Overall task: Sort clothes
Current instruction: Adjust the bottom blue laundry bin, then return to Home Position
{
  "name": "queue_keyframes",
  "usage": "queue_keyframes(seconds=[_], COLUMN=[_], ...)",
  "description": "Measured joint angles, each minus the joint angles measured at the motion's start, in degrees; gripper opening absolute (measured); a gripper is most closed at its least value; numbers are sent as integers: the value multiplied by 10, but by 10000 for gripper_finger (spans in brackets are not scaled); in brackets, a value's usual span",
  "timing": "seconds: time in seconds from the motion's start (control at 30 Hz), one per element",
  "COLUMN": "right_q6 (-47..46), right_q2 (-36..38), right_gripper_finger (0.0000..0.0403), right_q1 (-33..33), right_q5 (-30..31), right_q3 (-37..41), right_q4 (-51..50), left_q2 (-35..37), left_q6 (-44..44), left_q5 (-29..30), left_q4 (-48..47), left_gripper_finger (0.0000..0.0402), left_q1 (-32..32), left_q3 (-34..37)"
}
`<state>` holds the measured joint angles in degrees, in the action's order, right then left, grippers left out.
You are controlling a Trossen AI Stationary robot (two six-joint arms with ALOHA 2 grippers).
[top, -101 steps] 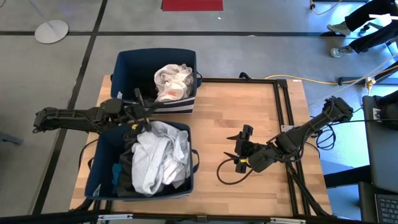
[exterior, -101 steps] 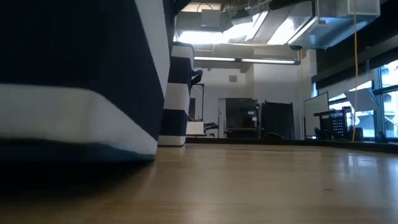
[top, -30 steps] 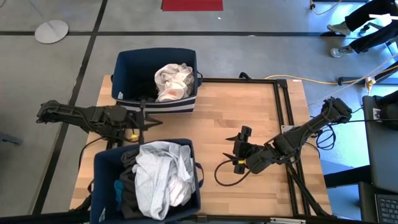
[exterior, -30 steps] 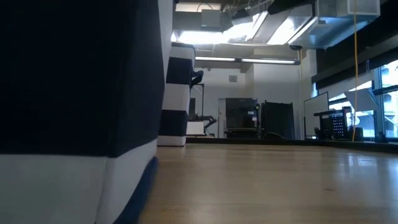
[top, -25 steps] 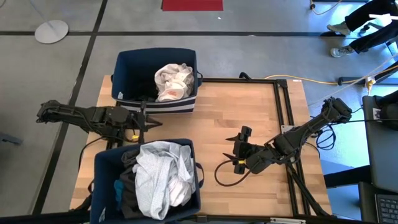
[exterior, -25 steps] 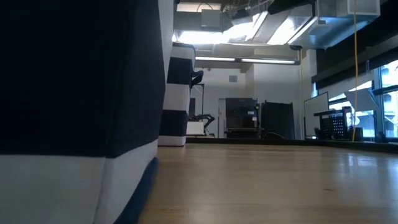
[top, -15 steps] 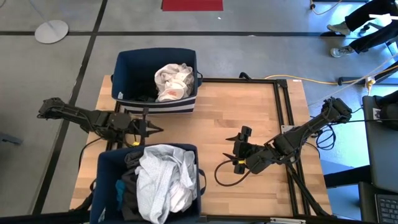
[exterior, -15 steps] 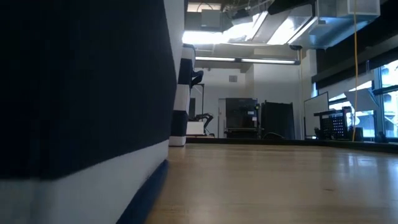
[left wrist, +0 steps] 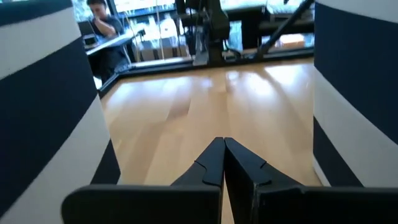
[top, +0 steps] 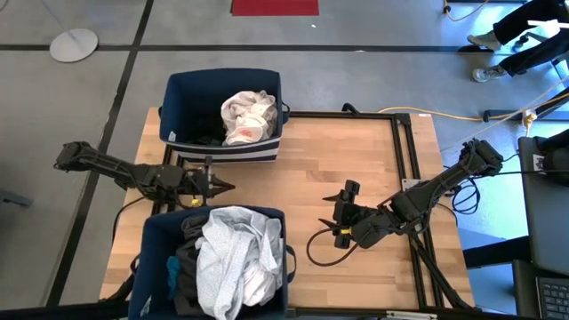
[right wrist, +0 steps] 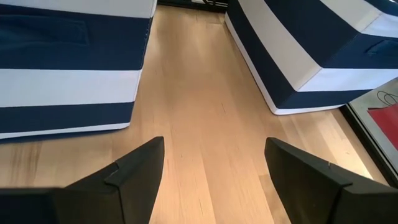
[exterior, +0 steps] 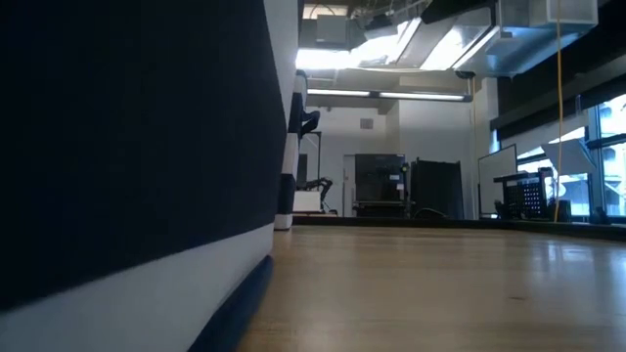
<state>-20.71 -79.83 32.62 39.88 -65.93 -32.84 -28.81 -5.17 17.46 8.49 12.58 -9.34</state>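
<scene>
left hand [top: 220, 186] closed, empty | right hand [top: 342, 209] open | near bin [top: 147, 267]: pale garment [top: 233, 253] | far bin [top: 182, 98]: cream garment [top: 246, 116]

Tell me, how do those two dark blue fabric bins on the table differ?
The near dark blue fabric bin is heaped with a pale grey-white garment over dark and teal ones; the far dark blue fabric bin holds a cream garment with dark clothing beside it. The near bin sits square at the wooden table edge; the far bin sits square too. Both are dark blue with a white stripe.
</scene>
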Motion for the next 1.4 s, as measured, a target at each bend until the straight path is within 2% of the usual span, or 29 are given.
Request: queue_keyframes(seconds=[0.3,0.53,0.63,0.83,0.97,1.13,1.4], right_q6=[3,-3,-16,-29,1,62,119], right_q2=[0,4,31,163,266,379,522], right_gripper_finger=[280,280,280,280,280,280,280], right_q1=[0,2,9,15,3,-52,-170], right_q5=[1,2,12,2,-62,-151,-267], right_q3=[0,4,43,197,306,406,483], right_q4=[-2,-26,-14,80,174,280,293], left_q2=[55,91,106,128,134,135,135], left_q6=[33,26,13,4,4,5,-12], left_q5=[-1,-1,-1,1,1,1,1], left_q4=[50,42,41,40,37,28,26], left_gripper_finger=[0,0,0,0,0,0,0], left_q1=[0,0,0,0,0,0,0], left_q3=[84,88,88,88,88,88,88])
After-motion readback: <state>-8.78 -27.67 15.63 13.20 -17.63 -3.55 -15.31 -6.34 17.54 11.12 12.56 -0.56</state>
